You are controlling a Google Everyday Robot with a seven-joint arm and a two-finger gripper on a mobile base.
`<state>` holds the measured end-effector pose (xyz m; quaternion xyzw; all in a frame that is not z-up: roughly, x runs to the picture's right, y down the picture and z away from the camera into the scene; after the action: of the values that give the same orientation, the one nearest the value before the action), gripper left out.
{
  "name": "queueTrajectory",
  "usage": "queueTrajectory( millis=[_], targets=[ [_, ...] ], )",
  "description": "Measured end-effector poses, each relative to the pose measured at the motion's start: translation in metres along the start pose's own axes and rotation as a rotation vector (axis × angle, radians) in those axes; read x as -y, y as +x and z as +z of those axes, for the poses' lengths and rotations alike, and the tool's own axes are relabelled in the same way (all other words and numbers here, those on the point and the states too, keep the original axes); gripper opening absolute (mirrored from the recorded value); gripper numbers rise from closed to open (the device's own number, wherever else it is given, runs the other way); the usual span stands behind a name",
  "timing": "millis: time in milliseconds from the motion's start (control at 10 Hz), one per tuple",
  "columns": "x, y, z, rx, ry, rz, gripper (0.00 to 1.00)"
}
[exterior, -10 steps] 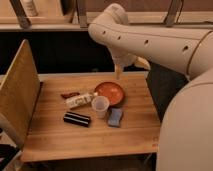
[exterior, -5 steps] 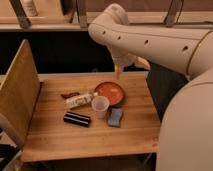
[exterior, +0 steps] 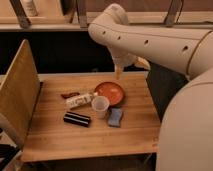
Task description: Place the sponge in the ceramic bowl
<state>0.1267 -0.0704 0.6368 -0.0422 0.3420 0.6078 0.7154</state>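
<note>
A blue sponge (exterior: 115, 117) lies flat on the wooden table (exterior: 60, 140), near its middle right. Just behind it sits the orange-red ceramic bowl (exterior: 111, 92), with nothing seen inside. My gripper (exterior: 118, 73) hangs from the big white arm above the bowl's far rim, well above and behind the sponge and apart from both.
A white cup (exterior: 100, 106) stands left of the sponge, at the bowl's front-left edge. A white tube (exterior: 80, 100), a dark red packet (exterior: 69, 94) and a black box (exterior: 77, 119) lie to the left. A wooden panel (exterior: 17, 95) stands along the table's left edge. My white body fills the right side.
</note>
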Motion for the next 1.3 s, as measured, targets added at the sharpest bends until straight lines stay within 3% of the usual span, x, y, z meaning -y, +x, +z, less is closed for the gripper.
queueTrajectory(
  millis=[1100,1300],
  targets=[
    [0.0004,-0.0002,-0.0009,0.003,0.0,0.001,0.8],
    [-0.0029,-0.0012,0.0031,-0.007,-0.03,0.013,0.8]
  ],
)
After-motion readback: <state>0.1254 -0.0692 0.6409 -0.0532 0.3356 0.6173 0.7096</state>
